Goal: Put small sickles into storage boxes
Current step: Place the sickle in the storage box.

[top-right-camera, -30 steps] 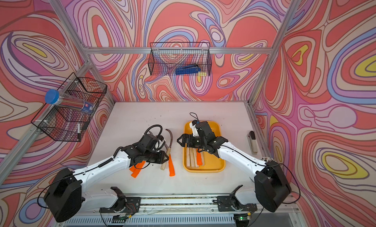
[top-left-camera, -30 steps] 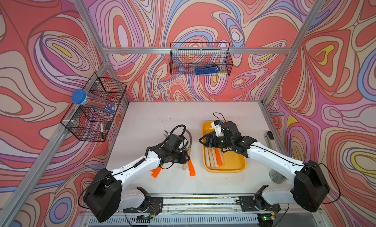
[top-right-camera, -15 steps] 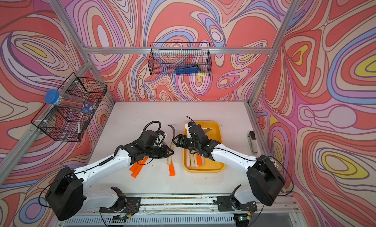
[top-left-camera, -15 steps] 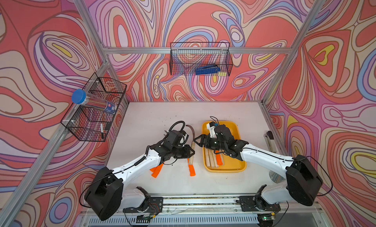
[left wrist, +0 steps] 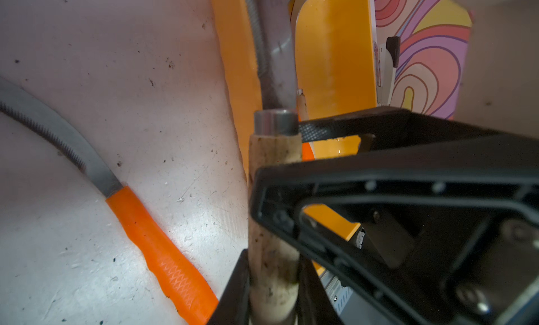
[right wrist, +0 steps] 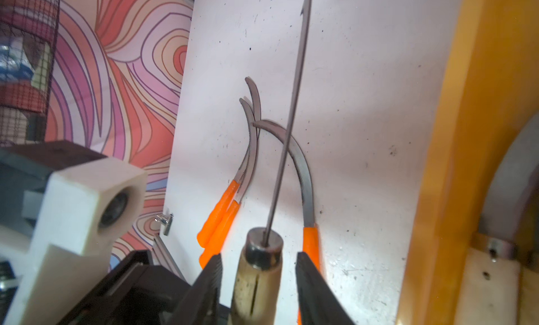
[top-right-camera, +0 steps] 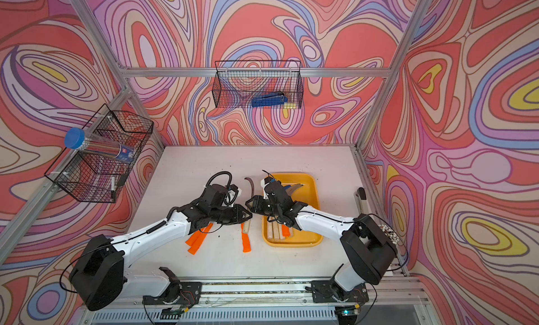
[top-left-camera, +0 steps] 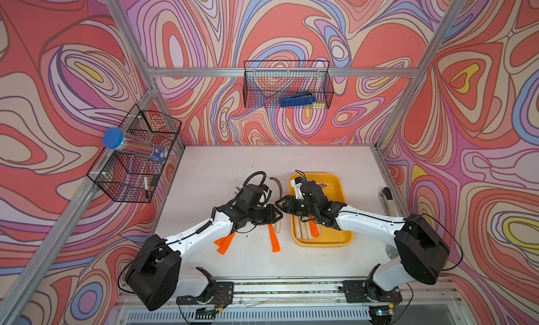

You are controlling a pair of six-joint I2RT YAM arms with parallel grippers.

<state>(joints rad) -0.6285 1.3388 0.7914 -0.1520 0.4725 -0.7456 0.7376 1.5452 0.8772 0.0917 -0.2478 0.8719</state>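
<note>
Sickles [top-left-camera: 304, 230] partly filled the yellow tray [top-left-camera: 338, 182], about four inside; three orange-handled ones [right wrist: 221, 218] lay on the table [top-left-camera: 233, 169] beside it. My left end effector [left wrist: 274, 279] clamped a wooden-handled sickle [left wrist: 274, 154] just beside the tray. My right end effector [right wrist: 258, 262] straddled its handle, slightly open, not yet gripping. No writing was legible

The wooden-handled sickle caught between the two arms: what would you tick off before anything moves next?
1. Giving grip: left fingers clamp the wooden-handled sickle by its handle. Ok.
2. Line-up: right fingers stand either side of the handle, by its metal collar. Ok.
3. Receiving grip: gaps show on both sides of the handle. Not ok.
4. Room in the yellow tray: bare floor beside the stored sickles. Ok.
5. Blade free of the nearest orange-handled sickle: they cross in the right wrist view. Touching or apart: cannot tell.
</note>
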